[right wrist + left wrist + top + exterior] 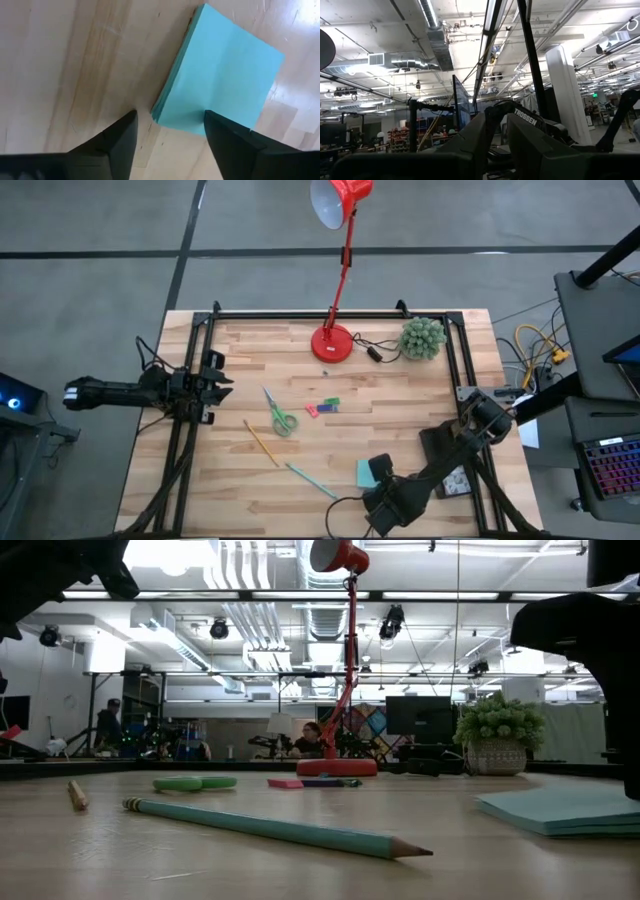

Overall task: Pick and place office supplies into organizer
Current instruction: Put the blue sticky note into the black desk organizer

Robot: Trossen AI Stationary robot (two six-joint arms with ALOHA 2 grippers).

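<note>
Right gripper (170, 125) hovering over pad (220, 75), fingers apart, straddling its 6 o'clock edge; pad looking light, soft-stacked; pinching opposite edges seems best; left gripper (215, 375) waiting at 9 o'clock, state unclear.

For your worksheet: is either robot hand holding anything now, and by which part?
Nothing is held. The open right hand hovers over the light-teal square sticky-note pad; the left hand grips nothing.

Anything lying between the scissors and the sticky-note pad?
Only the teal pencil crosses that stretch in the high view; otherwise bare wood separates the scissors and the sticky-note pad.
</note>
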